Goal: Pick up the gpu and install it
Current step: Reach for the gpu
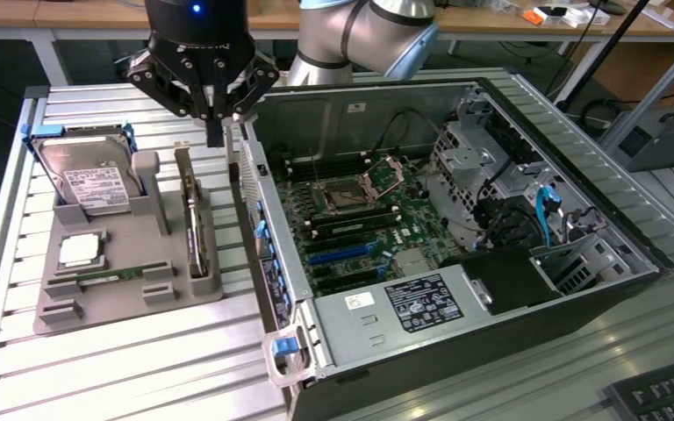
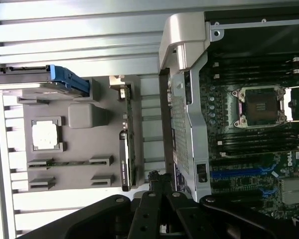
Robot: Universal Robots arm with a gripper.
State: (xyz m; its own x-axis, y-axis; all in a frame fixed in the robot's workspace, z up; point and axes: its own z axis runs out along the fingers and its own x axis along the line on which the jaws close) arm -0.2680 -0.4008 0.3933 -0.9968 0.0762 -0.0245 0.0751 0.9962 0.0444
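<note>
The gpu (image 1: 192, 217) is standing on its long edge in a slot of the gray holder (image 1: 138, 298). It is showing edge-on as a thin card, green board on one face and dark cooler on the other. Its silver end bracket (image 2: 118, 85) is pointing away from the exterior camera. The card is sitting between the hard drive (image 1: 91, 180) and the open computer case (image 1: 337, 110).

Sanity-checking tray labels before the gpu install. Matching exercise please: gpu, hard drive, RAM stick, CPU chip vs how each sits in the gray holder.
1 gpu
2 hard drive
3 RAM stick
4 CPU chip

A flat in a square recess
B propped in a blue frame
C on edge, slot nearest the case
D low in a narrow cross slot

Pairs: 1-C, 2-B, 3-D, 4-A
</note>
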